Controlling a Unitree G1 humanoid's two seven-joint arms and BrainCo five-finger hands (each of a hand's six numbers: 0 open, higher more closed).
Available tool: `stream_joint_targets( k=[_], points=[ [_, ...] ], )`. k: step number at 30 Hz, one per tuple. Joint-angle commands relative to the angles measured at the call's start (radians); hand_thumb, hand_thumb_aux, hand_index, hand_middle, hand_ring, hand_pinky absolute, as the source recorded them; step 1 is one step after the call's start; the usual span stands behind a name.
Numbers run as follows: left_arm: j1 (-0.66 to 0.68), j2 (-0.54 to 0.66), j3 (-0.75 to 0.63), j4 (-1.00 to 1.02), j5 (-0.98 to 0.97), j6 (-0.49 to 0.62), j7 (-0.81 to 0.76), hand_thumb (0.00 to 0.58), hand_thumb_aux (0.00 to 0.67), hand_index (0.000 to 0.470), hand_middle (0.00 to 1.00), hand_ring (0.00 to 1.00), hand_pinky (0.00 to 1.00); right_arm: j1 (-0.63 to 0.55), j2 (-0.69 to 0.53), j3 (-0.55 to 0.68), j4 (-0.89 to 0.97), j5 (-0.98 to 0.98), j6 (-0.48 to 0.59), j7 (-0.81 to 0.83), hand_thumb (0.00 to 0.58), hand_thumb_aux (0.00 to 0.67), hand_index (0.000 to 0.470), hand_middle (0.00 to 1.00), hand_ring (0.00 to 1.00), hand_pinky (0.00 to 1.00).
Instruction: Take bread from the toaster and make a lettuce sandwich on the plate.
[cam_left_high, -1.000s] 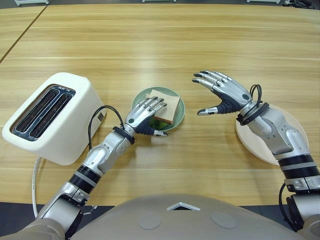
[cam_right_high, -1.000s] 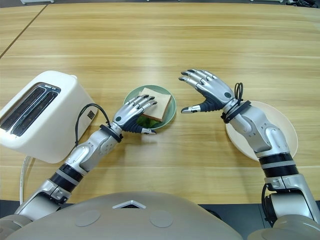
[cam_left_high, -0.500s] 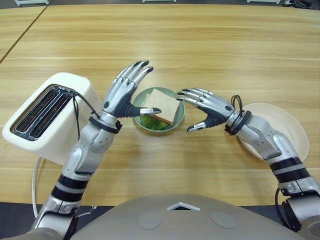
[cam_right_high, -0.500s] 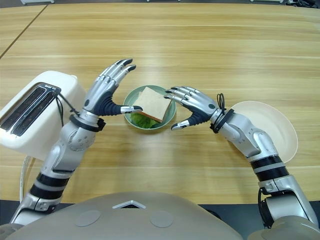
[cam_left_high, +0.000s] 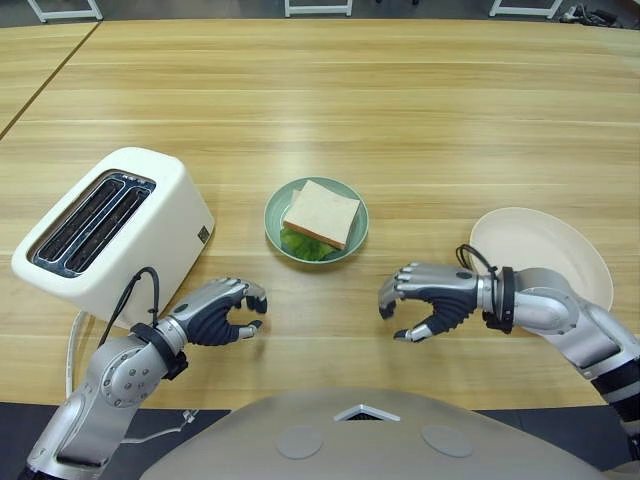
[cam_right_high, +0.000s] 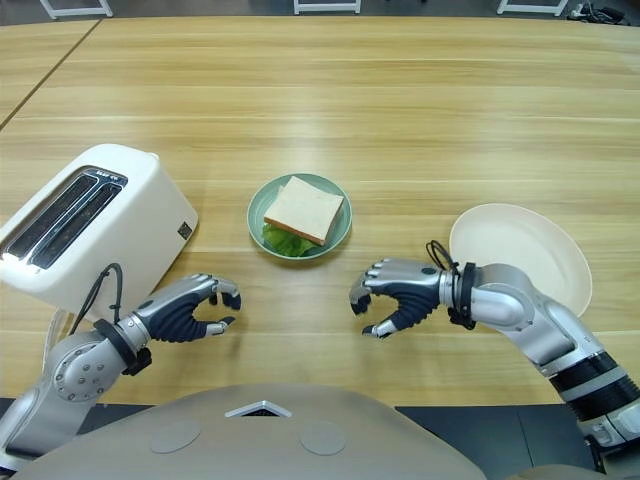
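Bread (cam_left_high: 322, 213), one white slice, lies on top of green lettuce (cam_left_high: 300, 243) on the small green plate (cam_left_high: 357, 240) at the middle of the wooden table (cam_left_high: 400, 100). A white toaster (cam_left_high: 150, 235) stands to the plate's left, and a pale dish (cam_left_high: 540, 250) sits well apart on the right. The left hand (cam_left_high: 220, 313) hangs near the table's near edge, in front of the toaster, fingers curled in on nothing. The right hand (cam_left_high: 425, 300) hangs level with it, just beside the pale dish, fingers likewise curled and holding nothing.
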Motion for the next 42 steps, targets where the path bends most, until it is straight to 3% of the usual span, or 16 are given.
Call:
stream_joint_targets(
  k=[1, 6, 20, 25, 28, 29, 30, 31, 32, 33, 34, 38, 42],
  points=[
    [-0.109, -0.035, -0.076, 0.125, 0.093, 0.019, 0.005, 0.58, 0.67, 0.47, 1.0, 1.0, 1.0, -0.061, 0.117, 0.082, 0.082, -0.186, 0.071, -0.01, 0.58, 0.67, 0.47, 1.0, 1.0, 1.0],
    [-0.295, -0.102, -0.178, 0.337, 0.215, 0.02, 0.065, 0.58, 0.67, 0.47, 1.0, 1.0, 1.0, -0.145, 0.233, 0.157, 0.225, -0.407, 0.111, -0.098, 0.58, 0.67, 0.47, 1.0, 1.0, 1.0],
    [-0.727, -0.25, -0.325, 0.821, 0.346, -0.036, 0.331, 0.58, 0.67, 0.47, 1.0, 1.0, 1.0, -0.484, 0.44, 0.245, 0.726, -0.557, 0.154, -0.38, 0.58, 0.67, 0.47, 1.0, 1.0, 1.0],
    [-0.799, -0.28, -0.346, 0.908, 0.341, -0.055, 0.403, 0.572, 0.594, 0.417, 1.0, 1.0, 1.0, -0.589, 0.481, 0.277, 0.895, -0.588, 0.136, -0.511, 0.58, 0.67, 0.47, 0.78, 0.78, 0.78],
    [-0.819, -0.285, -0.352, 0.917, 0.335, -0.064, 0.435, 0.541, 0.497, 0.348, 1.0, 1.0, 1.0, -0.596, 0.47, 0.276, 0.889, -0.574, 0.108, -0.547, 0.568, 0.573, 0.402, 0.66, 0.66, 0.66],
    [-0.81, -0.282, -0.347, 0.888, 0.325, -0.068, 0.439, 0.493, 0.41, 0.288, 1.0, 1.0, 1.0, -0.578, 0.447, 0.261, 0.845, -0.556, 0.097, -0.546, 0.519, 0.452, 0.317, 0.57, 0.57, 0.57],
    [-0.794, -0.277, -0.337, 0.849, 0.313, -0.068, 0.438, 0.316, 0.218, 0.153, 0.82, 0.82, 0.82, -0.557, 0.423, 0.243, 0.794, -0.536, 0.085, -0.541, 0.458, 0.363, 0.254, 0.56, 0.56, 0.56],
    [-0.761, -0.27, -0.32, 0.774, 0.293, -0.065, 0.427, 0.092, 0.055, 0.039, 0.59, 0.59, 0.59, -0.515, 0.383, 0.208, 0.703, -0.503, 0.083, -0.522, 0.377, 0.273, 0.192, 0.47, 0.47, 0.47],
    [-0.712, -0.262, -0.298, 0.672, 0.27, -0.055, 0.409, 0.0, 0.0, 0.0, 0.0, 0.0, 0.0, -0.46, 0.338, 0.168, 0.594, -0.464, 0.085, -0.495, 0.108, 0.066, 0.046, 0.09, 0.09, 0.09],
    [-0.65, -0.253, -0.273, 0.551, 0.246, -0.038, 0.388, 0.0, 0.0, 0.0, 0.0, 0.0, 0.0, -0.398, 0.294, 0.123, 0.479, -0.42, 0.095, -0.465, 0.014, 0.008, 0.006, 0.0, 0.0, 0.0],
    [-0.584, -0.245, -0.247, 0.431, 0.23, -0.017, 0.368, 0.0, 0.0, 0.0, 0.0, 0.0, 0.0, -0.338, 0.257, 0.079, 0.372, -0.373, 0.11, -0.433, 0.0, 0.0, 0.0, 0.0, 0.0, 0.0],
    [-0.211, -0.243, -0.106, -0.026, 0.087, 0.032, 0.329, 0.0, 0.0, 0.0, 0.0, 0.0, 0.0, -0.08, 0.171, -0.087, 0.06, -0.007, 0.152, -0.326, 0.0, 0.0, 0.0, 0.0, 0.0, 0.0],
    [-0.018, -0.331, 0.023, -0.059, -0.327, -0.059, 0.354, 0.0, 0.0, 0.0, 0.0, 0.0, 0.0, -0.006, 0.279, -0.152, 0.049, 0.263, 0.173, -0.329, 0.0, 0.0, 0.0, 0.0, 0.0, 0.0]
  ],
)
